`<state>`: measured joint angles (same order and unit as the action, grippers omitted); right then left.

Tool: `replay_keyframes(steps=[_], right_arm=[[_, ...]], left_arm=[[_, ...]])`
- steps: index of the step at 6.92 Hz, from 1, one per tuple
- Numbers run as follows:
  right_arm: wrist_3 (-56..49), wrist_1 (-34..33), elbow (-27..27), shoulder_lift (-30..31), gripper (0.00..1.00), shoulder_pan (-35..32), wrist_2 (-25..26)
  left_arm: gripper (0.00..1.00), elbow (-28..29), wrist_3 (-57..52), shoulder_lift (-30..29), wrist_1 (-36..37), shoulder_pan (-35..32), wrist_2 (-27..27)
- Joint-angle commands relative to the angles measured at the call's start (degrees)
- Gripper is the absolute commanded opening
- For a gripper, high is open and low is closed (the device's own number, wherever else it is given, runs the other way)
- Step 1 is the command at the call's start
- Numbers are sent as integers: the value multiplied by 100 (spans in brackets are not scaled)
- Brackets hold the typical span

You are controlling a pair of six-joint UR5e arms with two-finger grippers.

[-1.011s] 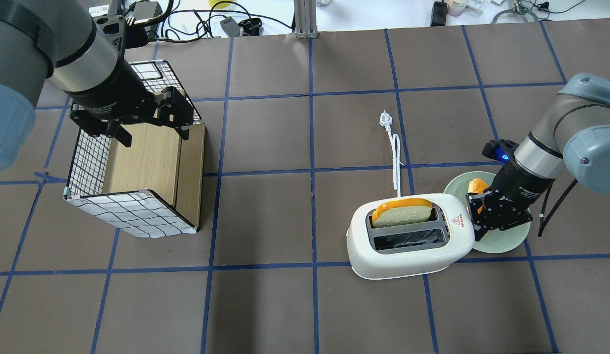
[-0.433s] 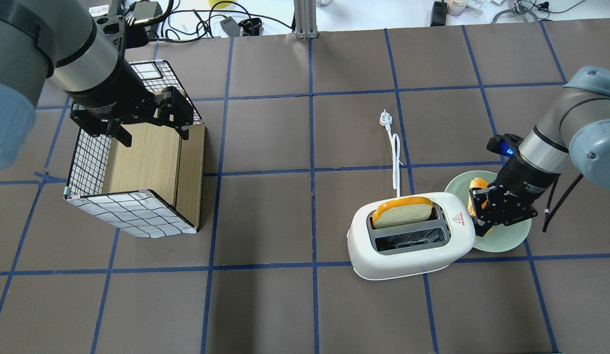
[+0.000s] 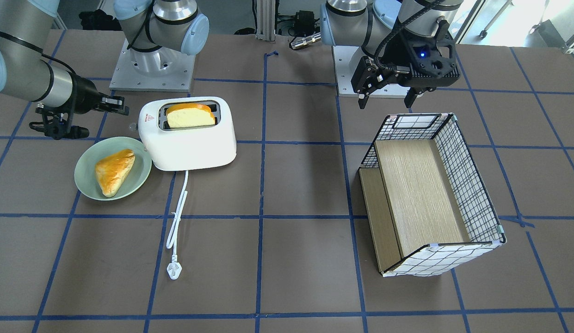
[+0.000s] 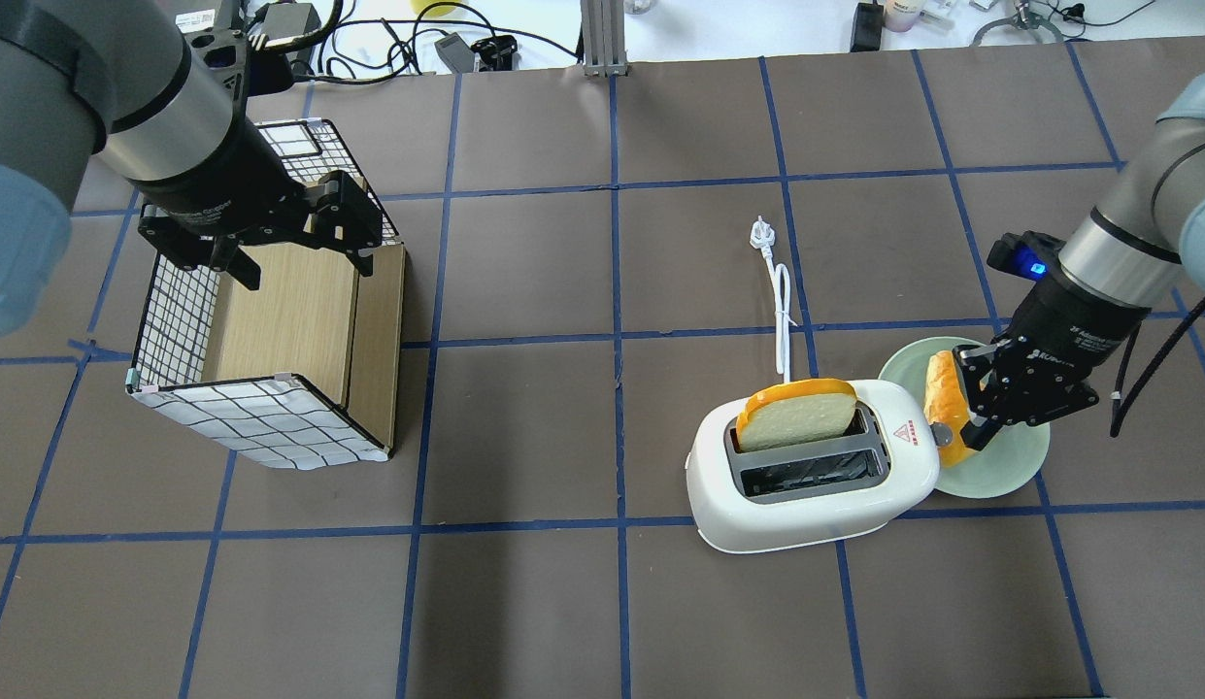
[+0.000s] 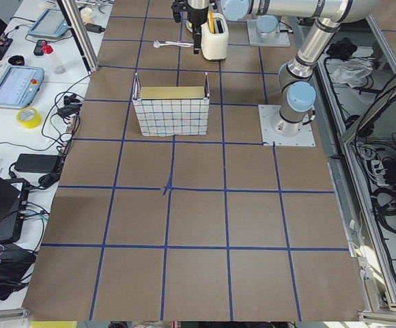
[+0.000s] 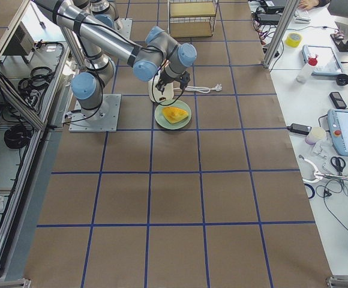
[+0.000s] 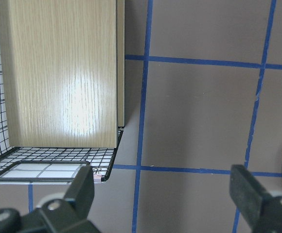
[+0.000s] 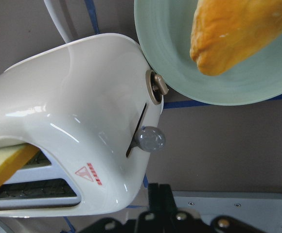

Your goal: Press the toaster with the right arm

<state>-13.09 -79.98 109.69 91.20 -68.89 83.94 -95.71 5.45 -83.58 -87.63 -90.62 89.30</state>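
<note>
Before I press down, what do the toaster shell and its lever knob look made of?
Toaster shell: probably glossy white moulded plastic, given the sharp light reflections and rounded corners. Lever knob: grey, smooth, with a dull sheen, likely plastic; metal cannot be ruled out.

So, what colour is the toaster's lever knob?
Pale grey. The round lever knob on the white plastic toaster shows best in the right wrist view.

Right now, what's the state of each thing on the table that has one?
toaster, lever up, not pressed down
bread slice, sticking up out of one slot
plug, unplugged, lying on the table
right gripper, shut, clear of the toaster
left gripper, open, above the wire box
plate, holding a pastry
</note>
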Motion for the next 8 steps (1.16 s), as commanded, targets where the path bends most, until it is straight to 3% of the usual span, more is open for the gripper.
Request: replay_keyframes(steps=[1,5,8], right_arm=[[-10,53,-586,20,100,-2,375],[321,26,-1659,389,100,-19,597],[866,-533,-1688,425,100,-551,588]], left_arm=[[100,0,0,0,0,0,0],[100,0,0,0,0,0,0],[100,0,0,0,0,0,0]])
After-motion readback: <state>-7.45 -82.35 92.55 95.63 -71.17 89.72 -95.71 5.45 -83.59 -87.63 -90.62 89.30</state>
